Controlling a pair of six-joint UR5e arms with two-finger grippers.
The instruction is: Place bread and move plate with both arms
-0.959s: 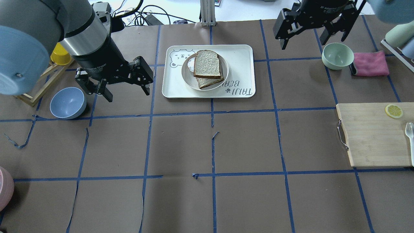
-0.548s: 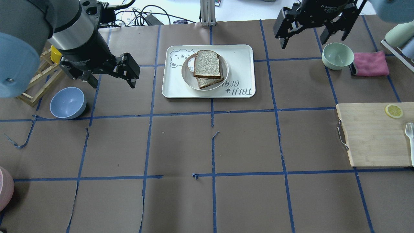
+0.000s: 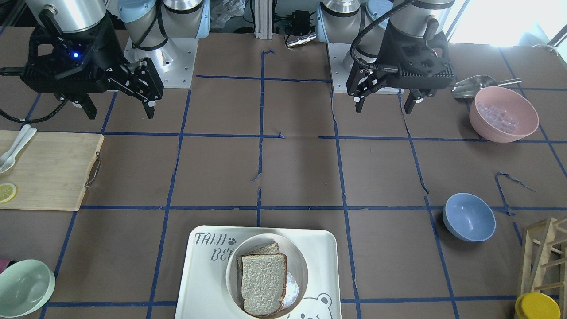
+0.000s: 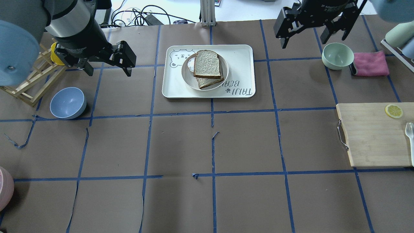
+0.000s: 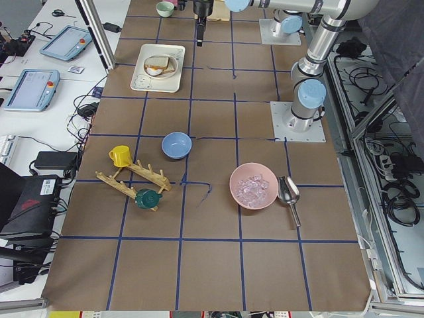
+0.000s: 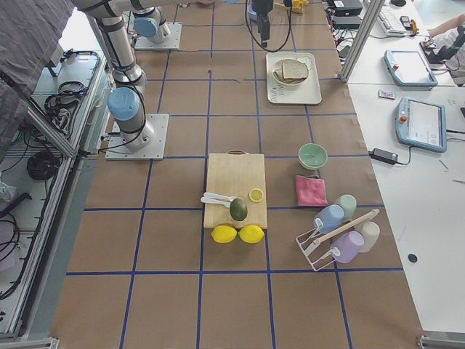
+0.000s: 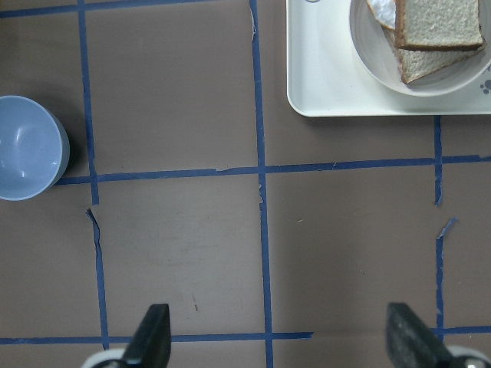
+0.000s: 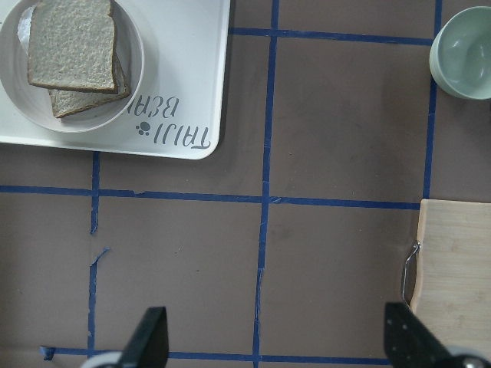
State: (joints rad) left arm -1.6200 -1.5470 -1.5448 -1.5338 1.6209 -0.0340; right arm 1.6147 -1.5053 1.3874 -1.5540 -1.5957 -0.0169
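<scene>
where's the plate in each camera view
Front-facing: plate bottom centre.
Overhead: plate top centre.
Exterior left: plate top left.
Exterior right: plate top, right of centre.
Left wrist: plate top right corner.
Right wrist: plate top left corner.
Shared landmark: the bear tray under it.

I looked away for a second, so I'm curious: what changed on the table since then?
The left arm swung out to its left, away from the tray, jaws open and empty. Nothing was grabbed or released. The right arm held its place, jaws open; the bread, plate and tray did not move.
</scene>
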